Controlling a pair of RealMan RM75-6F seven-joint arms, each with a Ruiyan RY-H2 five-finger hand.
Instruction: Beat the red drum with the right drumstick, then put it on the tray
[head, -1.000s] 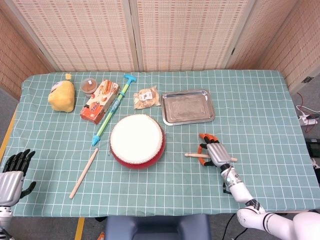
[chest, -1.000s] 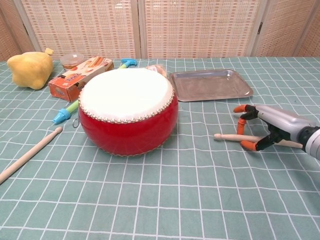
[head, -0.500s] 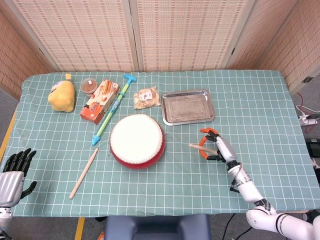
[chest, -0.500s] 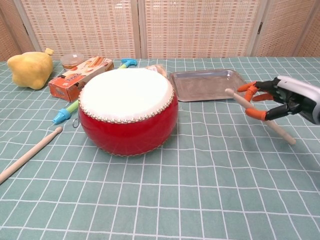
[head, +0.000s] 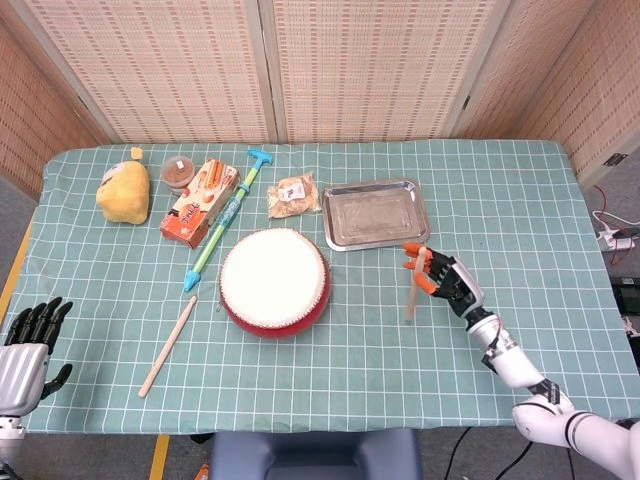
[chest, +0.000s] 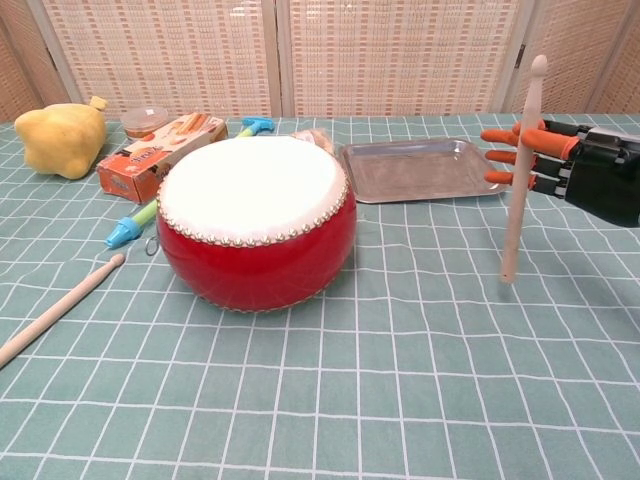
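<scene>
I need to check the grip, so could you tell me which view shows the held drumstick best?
The chest view: the drumstick stands near-upright in full length in the right robot hand. The head view foreshortens it from above.

Right hand (chest: 560, 160) apparently pinches upright drumstick (chest: 521, 180).

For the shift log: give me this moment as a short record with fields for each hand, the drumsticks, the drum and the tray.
right hand: holds the right drumstick near upright, above the cloth
left hand: holds nothing, fingers apart, at the table's near left corner
drum: red, unstruck by anything now
tray: bare, behind the raised stick
other drumstick: lies on the cloth left of the drum
</scene>
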